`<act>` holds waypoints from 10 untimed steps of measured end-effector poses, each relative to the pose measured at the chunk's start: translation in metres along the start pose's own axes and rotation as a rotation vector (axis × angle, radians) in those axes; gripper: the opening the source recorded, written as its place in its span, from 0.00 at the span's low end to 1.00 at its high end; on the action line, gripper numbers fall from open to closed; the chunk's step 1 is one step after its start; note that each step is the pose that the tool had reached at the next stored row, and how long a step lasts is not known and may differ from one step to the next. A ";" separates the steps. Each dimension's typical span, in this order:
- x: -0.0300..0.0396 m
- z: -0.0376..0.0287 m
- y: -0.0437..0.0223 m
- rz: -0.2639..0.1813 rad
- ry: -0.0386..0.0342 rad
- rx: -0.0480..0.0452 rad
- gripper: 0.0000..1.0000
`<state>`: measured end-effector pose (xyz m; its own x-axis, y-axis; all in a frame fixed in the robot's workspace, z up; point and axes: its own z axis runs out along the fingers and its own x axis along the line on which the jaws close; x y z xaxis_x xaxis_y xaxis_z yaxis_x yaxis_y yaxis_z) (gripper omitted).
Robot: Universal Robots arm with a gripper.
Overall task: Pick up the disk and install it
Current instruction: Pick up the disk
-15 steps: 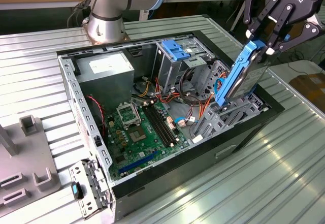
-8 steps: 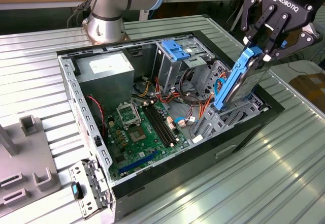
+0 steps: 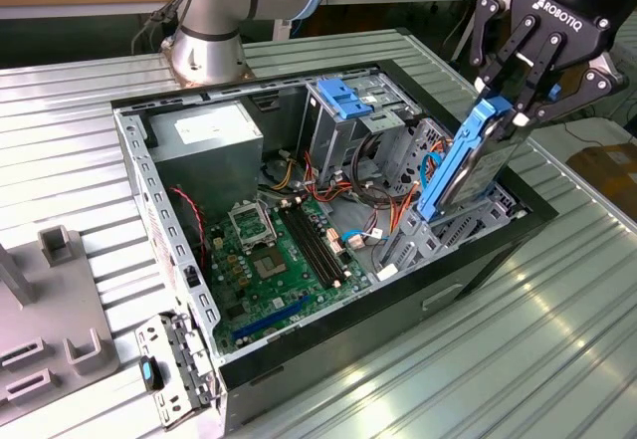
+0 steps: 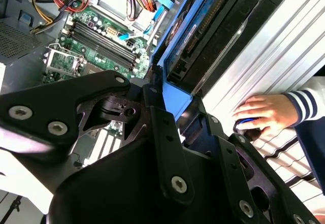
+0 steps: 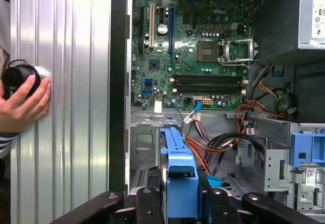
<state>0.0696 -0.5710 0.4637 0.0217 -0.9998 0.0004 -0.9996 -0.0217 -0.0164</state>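
My gripper (image 3: 505, 104) is shut on the upper end of the disk (image 3: 466, 168), a dark drive framed by bright blue rails. The disk hangs steeply tilted, its lower end down at the metal drive bay (image 3: 453, 228) on the exterior view's right side of the open computer case (image 3: 328, 349). In the first wrist view the disk's blue rail (image 5: 179, 176) runs between the black fingers (image 5: 149, 203). The second wrist view looks along the disk (image 4: 200, 28) past one finger (image 4: 157, 117), with the case below.
The case holds a green motherboard (image 3: 284, 265), a grey power supply (image 3: 204, 135), loose cables and a tall metal cage topped by a light-blue latch (image 3: 343, 98). A person's hand (image 5: 23, 102) rests on the ribbed table (image 3: 557, 310) around a dark round object. A grey fixture (image 3: 50, 300) lies at the exterior view's left.
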 end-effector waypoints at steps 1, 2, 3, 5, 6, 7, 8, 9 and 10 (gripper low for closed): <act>-0.0003 0.0000 0.0000 0.000 0.0001 0.0000 0.36; -0.0006 0.0000 0.0000 0.000 0.0001 0.0000 0.36; -0.0007 0.0001 0.0000 0.000 0.0000 0.0000 0.36; -0.0008 0.0014 0.0002 0.000 0.0000 0.0000 0.36; -0.0008 0.0018 0.0006 0.000 0.0000 0.0000 0.36; -0.0008 0.0017 0.0011 0.000 0.0001 -0.0001 0.36; -0.0008 0.0018 0.0014 0.000 0.0001 0.0000 0.36; -0.0008 0.0023 0.0015 0.000 -0.0002 0.0000 0.36; -0.0008 0.0040 0.0016 0.000 0.0001 0.0000 0.36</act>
<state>0.0680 -0.5702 0.4597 0.0217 -0.9998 0.0005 -0.9996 -0.0217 -0.0164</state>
